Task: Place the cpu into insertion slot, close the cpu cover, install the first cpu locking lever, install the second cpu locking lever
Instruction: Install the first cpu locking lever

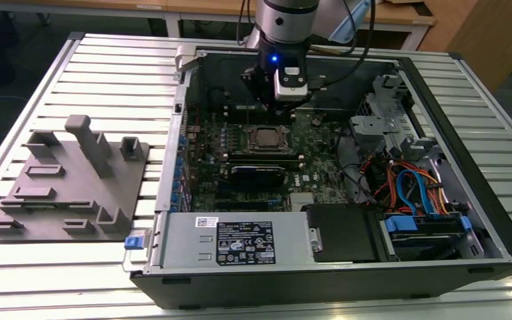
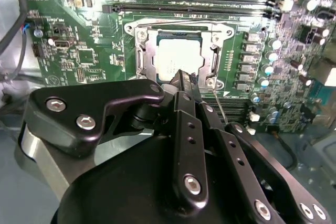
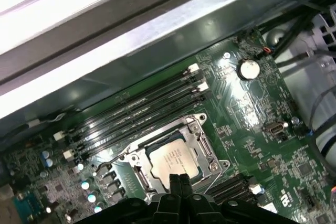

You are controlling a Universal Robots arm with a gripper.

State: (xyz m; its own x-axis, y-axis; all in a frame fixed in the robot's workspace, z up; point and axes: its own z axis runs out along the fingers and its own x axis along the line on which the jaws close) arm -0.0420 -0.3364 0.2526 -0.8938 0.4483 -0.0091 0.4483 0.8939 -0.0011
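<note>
**End effector clenched just above the seated cpu**

The end effector (image 3: 178, 181) hangs with its two dark fingers pressed together and nothing between them. Its tips are just over one edge of the socket. The cpu (image 3: 170, 158), a flat square with a pale, dull metal face, lies in the socket just beyond the tips. The cpu cover (image 3: 203, 149), a thin grey metal frame, seems to lie flat around it.

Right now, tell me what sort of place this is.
Likely a robotics lab: an open computer case lies on a slatted metal table, a grey tray beside it, a robot arm above.
</note>
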